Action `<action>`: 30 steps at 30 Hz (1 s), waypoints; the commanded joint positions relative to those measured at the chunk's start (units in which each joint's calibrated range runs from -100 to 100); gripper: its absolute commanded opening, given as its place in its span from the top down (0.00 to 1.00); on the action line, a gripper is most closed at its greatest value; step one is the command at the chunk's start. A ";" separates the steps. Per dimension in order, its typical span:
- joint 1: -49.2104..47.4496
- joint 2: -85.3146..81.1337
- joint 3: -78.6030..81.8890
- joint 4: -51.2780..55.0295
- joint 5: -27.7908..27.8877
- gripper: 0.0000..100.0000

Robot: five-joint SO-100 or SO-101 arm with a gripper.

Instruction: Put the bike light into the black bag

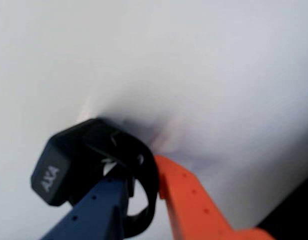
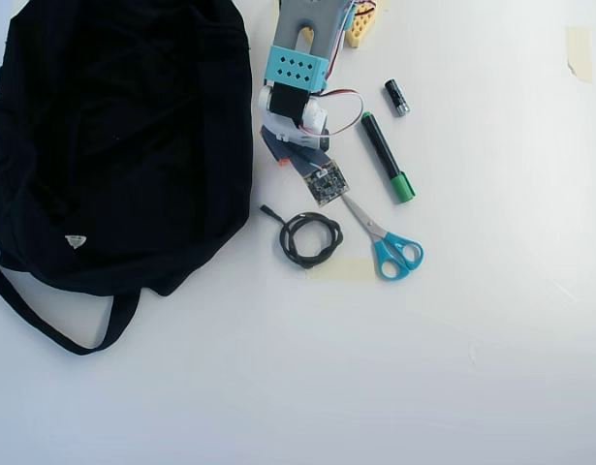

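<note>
In the wrist view the bike light [image 1: 56, 172], a small black block marked AXA with a ring-shaped strap loop [image 1: 149, 172], sits between my fingers close to the white table. My gripper [image 1: 141, 170] has a dark blue finger [image 1: 98, 207] and an orange finger [image 1: 191, 200], and it is shut on the strap loop. In the overhead view my gripper [image 2: 278, 155] is just right of the black bag [image 2: 123, 136], and the arm hides the light. The bag is large and soft, with a small white label and a long strap.
In the overhead view a coiled black cable [image 2: 310, 239] lies just below the gripper. Teal-handled scissors [image 2: 385, 242], a green-capped marker [image 2: 387, 157] and a small battery [image 2: 396, 97] lie to its right. The arm's base is at the top edge.
</note>
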 commanded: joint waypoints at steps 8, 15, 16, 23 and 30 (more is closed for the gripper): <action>-2.71 -9.59 -8.58 11.78 -3.29 0.98; -3.46 -15.31 -9.03 13.07 -3.76 0.98; -3.46 -16.14 -9.03 13.16 -3.76 0.98; -3.01 -24.19 -9.03 13.24 -5.91 0.98; -3.53 -30.42 -9.03 13.24 -7.17 0.98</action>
